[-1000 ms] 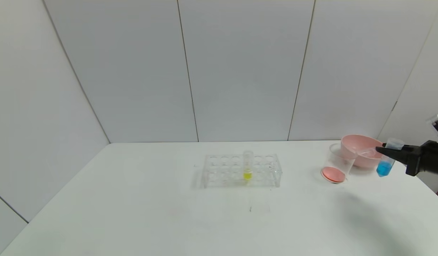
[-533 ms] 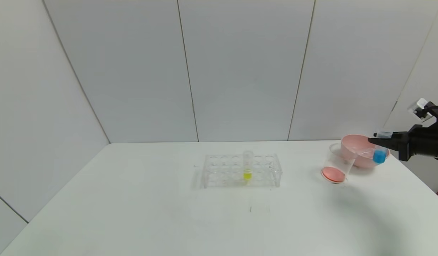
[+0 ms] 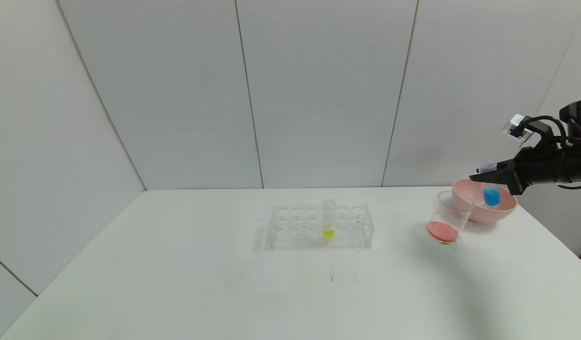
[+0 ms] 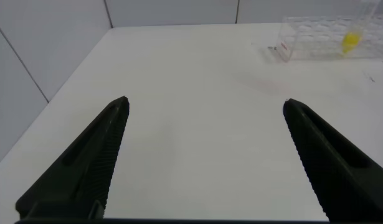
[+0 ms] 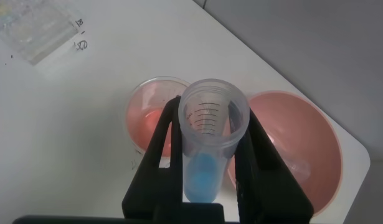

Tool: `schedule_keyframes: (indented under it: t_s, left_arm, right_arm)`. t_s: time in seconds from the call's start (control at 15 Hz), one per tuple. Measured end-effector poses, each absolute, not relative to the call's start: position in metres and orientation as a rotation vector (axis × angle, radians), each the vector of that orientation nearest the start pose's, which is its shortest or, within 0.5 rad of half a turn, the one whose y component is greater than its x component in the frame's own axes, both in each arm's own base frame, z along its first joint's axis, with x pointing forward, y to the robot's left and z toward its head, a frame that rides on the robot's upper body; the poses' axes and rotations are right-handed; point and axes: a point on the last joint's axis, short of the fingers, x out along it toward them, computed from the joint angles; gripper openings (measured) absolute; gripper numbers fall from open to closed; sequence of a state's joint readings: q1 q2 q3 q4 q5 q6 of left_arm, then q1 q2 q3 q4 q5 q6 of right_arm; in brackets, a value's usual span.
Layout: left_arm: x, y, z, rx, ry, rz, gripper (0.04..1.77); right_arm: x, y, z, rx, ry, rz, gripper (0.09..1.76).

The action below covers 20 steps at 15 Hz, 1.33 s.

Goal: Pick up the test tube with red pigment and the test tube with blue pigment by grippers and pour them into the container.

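Landmark: the container (image 3: 447, 217), a clear tapered cup on the white table (image 3: 200, 283), toward the table's far right part; a layer of red-orange liquid lies in its bottom.
Right gripper: the right gripper (image 3: 486, 178) is held in the air above and to the right of the container, over the pink bowl (image 3: 505, 208); its black fingers (image 5: 163, 146) are clamped on either side of the test tube with blue pigment (image 3: 491, 191).
Blue tube: it hangs roughly upright in that grip, open mouth up, bright blue liquid in its lower end; in the right wrist view (image 5: 210, 134) its printed scale marks show inside the rim, and the container (image 5: 155, 115) and the bowl (image 5: 303, 143) lie below it, side by side.
Pink bowl: just beside the container, on its right and a little farther back; the two appear to touch at the rims. Something clear lies inside the bowl, too faint to identify.
Tube rack: the clear multi-hole rack (image 3: 321, 226) stands well to the left of the container, near the table's middle; one tube with yellow liquid (image 3: 328, 220) stands upright in it.
Left gripper: the left gripper (image 4: 203, 149) is far to the left of the container, above bare table, its two fingers spread wide apart with nothing between them; the rack (image 4: 322, 40) shows beyond it.
Red tube: I cannot tell where it is.
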State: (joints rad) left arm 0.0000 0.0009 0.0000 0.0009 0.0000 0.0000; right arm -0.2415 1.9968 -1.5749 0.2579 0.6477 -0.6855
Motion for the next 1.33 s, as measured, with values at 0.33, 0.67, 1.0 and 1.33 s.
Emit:
schedule_keyframes:
  t_s: [0.33,0.67,1.0,1.33]
  left_arm:
    - [-0.023,0.0,0.075,0.0,0.002,0.0,1.76]
    - [-0.023,0.0,0.075,0.0,0.002,0.0,1.76]
    - [-0.023,0.0,0.075,0.0,0.001,0.0,1.76]
    - [-0.023,0.0,0.075,0.0,0.002,0.0,1.76]
  right_arm:
    - [0.389,-0.074,0.221,-0.46,0.601,0.571,0.53]
    - [0.395,-0.06,0.235,-0.658,0.663,0.575,0.53]
    - [0.397,-0.052,0.235,-0.824,0.743,0.505,0.53]
    - [0.395,-0.034,0.234,-0.93,0.807,0.505,0.53]
